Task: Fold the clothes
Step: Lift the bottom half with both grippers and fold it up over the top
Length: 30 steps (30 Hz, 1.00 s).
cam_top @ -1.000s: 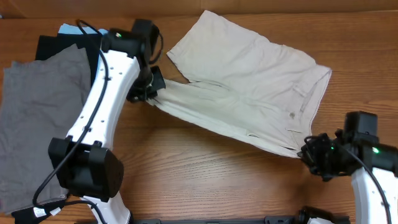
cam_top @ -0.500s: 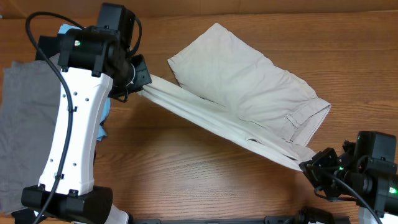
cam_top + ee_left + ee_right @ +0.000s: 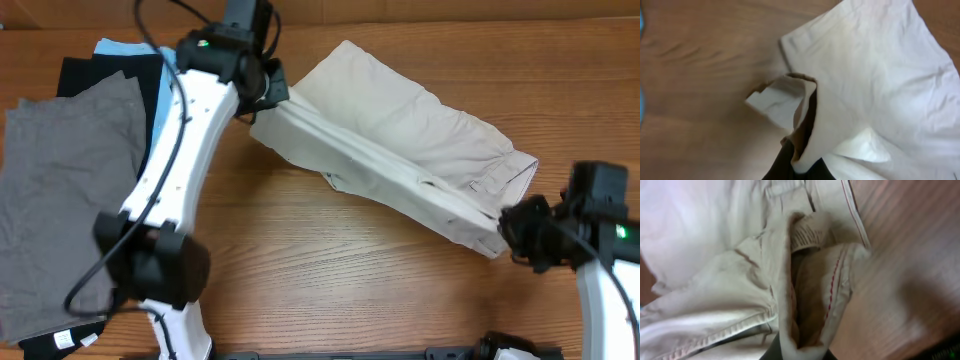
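Observation:
The clothes, pale beige shorts [image 3: 400, 150], lie across the table's middle, one long half held up off the table. My left gripper [image 3: 268, 98] is shut on a leg hem at the shorts' left end, near the far edge. In the left wrist view the pinched hem [image 3: 802, 145] bunches between dark fingers. My right gripper [image 3: 512, 228] is shut on the waistband corner at the shorts' right end. In the right wrist view the waistband [image 3: 810, 290], with red stitching, folds up between the fingers.
A pile of other garments lies at the left: darker grey shorts [image 3: 60, 200] on top, black cloth [image 3: 85, 75] and a light blue piece [image 3: 125, 48] beneath. Bare wooden table [image 3: 340, 290] runs along the front.
Both arms have carried the stretched edge of the shorts away from the front. The left gripper moved right and toward the far edge; the lifted half is still held up in the air.

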### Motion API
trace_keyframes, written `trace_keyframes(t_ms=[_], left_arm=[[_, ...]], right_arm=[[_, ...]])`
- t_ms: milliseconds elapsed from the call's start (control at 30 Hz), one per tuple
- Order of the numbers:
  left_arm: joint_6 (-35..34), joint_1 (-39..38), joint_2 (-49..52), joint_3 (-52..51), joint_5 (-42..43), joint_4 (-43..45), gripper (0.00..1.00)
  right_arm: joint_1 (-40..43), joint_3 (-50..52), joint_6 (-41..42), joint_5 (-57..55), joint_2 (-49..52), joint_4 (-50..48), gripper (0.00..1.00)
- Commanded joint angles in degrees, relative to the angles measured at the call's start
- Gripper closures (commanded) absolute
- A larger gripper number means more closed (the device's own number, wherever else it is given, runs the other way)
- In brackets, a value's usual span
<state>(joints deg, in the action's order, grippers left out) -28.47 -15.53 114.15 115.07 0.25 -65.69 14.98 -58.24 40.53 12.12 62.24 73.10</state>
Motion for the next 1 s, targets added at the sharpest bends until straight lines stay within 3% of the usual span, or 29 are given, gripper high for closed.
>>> trace_keyframes(t_ms=[0, 333, 367, 400, 433, 500, 533, 567, 767, 967], left_arm=[[0.66, 1.44, 4.55, 1.36, -5.31, 5.99, 0.96], [0.90, -3.08, 12.70, 1.36, -3.54, 27.85, 0.93], [1.60, -3.69, 12.96, 1.36, -3.63, 30.27, 0.85], [2.19, -4.17, 13.42, 1.36, -3.85, 32.24, 0.70], [3.15, -4.63, 13.77, 1.36, -3.82, 34.25, 0.46], [5.31, -5.42, 14.62, 1.36, -3.87, 37.53, 0.00], [6.03, -5.55, 14.84, 1.36, -3.85, 38.38, 0.00], [6.49, -5.62, 14.95, 1.36, -3.85, 38.93, 0.00], [7.32, -4.35, 14.32, 4.04, -3.13, 32.87, 0.00], [16.06, -3.56, 14.32, 9.88, -2.75, 17.70, 0.00]], right_arm=[[0.52, -1.36, 0.17, -10.14, 5.11, -3.32, 0.96], [0.52, -1.36, 0.15, -13.51, 18.82, -22.18, 0.96], [0.52, -1.36, 0.15, -14.21, 20.44, -24.65, 0.96], [0.52, -1.36, 0.15, -14.80, 21.66, -26.77, 0.95], [0.52, -1.36, 0.13, -15.21, 22.73, -28.98, 0.85], [0.52, -1.36, -0.90, -15.56, 25.09, -35.15, 0.47], [0.52, -1.36, -1.77, -15.52, 25.77, -37.44, 0.20], [0.52, -1.36, -1.81, -15.50, 26.29, -39.63, 0.03], [0.52, -3.37, -3.50, -13.60, 24.44, -41.48, 0.00], [0.90, -7.67, -6.73, -12.09, 19.98, -26.51, 0.00]])
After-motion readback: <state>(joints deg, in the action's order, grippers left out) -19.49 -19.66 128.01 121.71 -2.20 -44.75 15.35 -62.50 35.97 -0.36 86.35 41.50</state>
